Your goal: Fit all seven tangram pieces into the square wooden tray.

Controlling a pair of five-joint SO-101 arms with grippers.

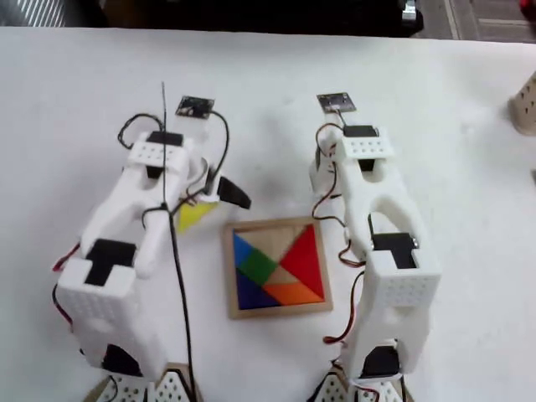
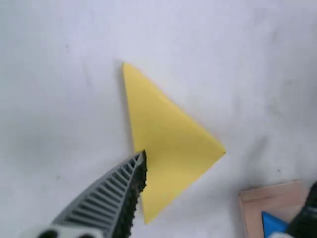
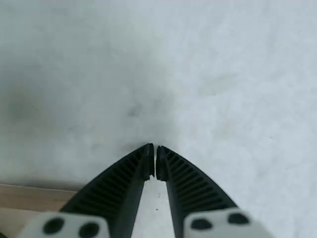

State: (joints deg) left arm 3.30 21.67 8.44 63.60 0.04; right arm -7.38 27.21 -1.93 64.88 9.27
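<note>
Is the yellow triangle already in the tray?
No, the yellow triangle lies flat on the white table, outside the wooden tray.

Left end effector (image 2: 225, 178) spread; right (image 3: 153, 148) closed

I count one wooden tray (image 1: 280, 311), five coloured pieces (image 1: 306, 255) I can make out inside it, one yellow triangle (image 2: 166, 148) on the table (image 1: 452, 167), and two small dark squares (image 1: 194, 106).

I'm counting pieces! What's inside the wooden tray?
Blue, green, red, orange and dark blue pieces lie inside the wooden tray. A tan patch may be a piece or bare wood. Nothing covers it. The yellow triangle lies outside.
</note>
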